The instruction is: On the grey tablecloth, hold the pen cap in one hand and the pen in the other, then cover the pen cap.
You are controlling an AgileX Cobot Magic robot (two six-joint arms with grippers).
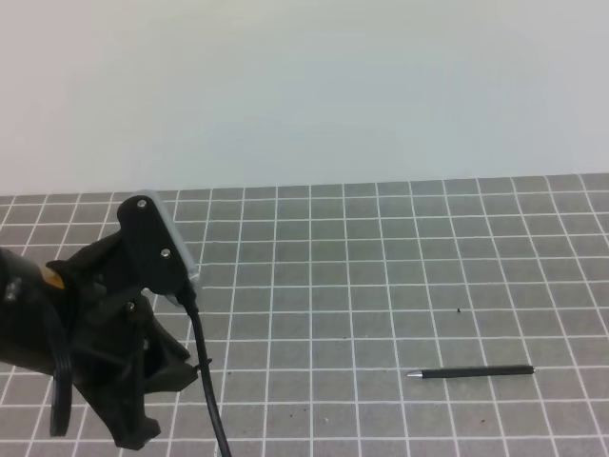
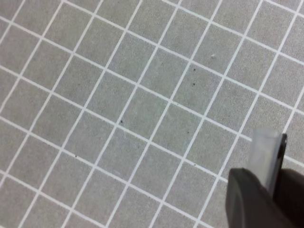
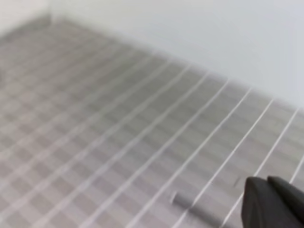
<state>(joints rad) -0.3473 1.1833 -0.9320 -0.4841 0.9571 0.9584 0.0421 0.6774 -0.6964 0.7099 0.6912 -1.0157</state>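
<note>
Grey cloth [image 1: 400, 286] under pale wall | left tool [image 2: 270, 190] narrow, holds the pale cap | right tool [image 3: 273, 202] shut, empty | pen [image 1: 471, 373] lies right, untouched | step: pickup; next: right tool opens, descends over pen.

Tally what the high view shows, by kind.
Pen: 1
Grey tablecloth: 1
Robot arm: 1
Pen cap: 0 that can be made out
Total: 3

Left hand [image 2: 266, 190] hangs low, fingers near together; right hand [image 3: 273, 202] closed.
</note>
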